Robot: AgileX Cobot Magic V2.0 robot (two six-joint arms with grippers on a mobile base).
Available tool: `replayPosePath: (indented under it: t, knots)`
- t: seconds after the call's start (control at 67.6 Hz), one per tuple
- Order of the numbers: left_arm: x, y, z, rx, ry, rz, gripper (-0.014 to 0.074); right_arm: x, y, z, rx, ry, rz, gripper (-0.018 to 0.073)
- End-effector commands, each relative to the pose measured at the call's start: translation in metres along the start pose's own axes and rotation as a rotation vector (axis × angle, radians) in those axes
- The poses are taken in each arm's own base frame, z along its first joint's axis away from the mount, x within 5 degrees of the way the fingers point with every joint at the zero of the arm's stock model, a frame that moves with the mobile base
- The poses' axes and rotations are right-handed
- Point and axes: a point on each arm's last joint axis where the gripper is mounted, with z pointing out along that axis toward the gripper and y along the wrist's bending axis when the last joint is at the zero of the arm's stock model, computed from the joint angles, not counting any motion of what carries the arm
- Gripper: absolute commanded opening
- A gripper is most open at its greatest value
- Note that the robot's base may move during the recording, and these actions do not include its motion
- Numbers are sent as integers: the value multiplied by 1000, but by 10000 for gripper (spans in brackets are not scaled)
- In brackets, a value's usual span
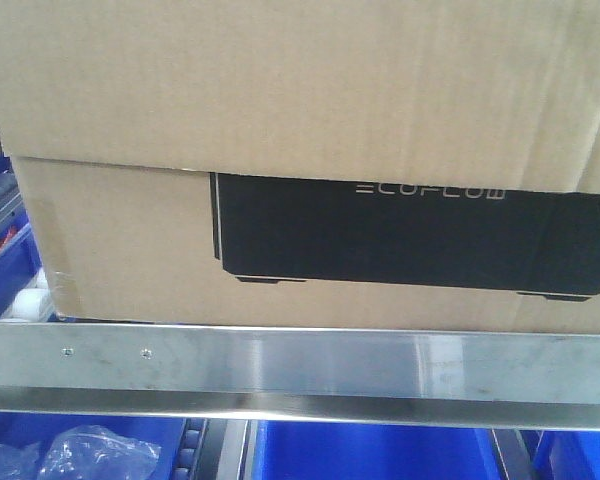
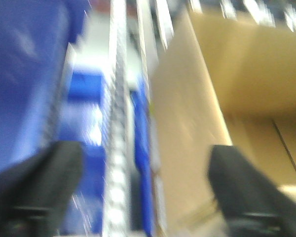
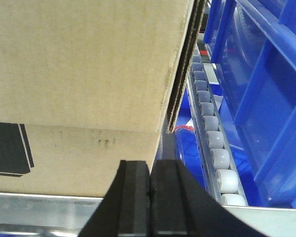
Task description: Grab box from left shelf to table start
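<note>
The box point(image 1: 280, 100) sits on the shelf point(image 1: 300, 365), with blue bins point(image 1: 380, 455) around it. The left gripper point(image 2: 143, 150) gapes wide and empty. The right gripper point(image 3: 149, 170) is closed on nothing.

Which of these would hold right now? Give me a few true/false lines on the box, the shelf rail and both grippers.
1. The box sits behind the left shelf's metal rail. True.
2. The right gripper is wide open. False: its fingers are pressed together, with nothing between them.
3. The left gripper is open. True, though that wrist view is blurred.
4. The box's printed panel is white with dark lettering. False: the panel is black with pale ECOFLOW lettering.
5. Blue bins stand beside the box. True.
</note>
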Motion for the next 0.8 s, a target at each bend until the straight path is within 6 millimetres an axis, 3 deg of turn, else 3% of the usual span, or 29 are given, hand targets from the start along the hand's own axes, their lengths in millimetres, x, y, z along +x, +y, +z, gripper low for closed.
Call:
replayPosePath:
  t: [0.0,0.192,0.429,0.784]
  knots:
    - [-27,-9,7,79,-4,-3,531,-7,0,-1,1,-90,-5,57]
    - [-57,-16,37,168,172,-14,530,-8,0,-1,1,-98,-5,57]
    - [-78,-31,76,253,304,20,506,-8,0,-1,0,-101,-5,57]
    - [-70,-59,139,87,415,47,498,-9,0,-1,0,-106,-5,57]
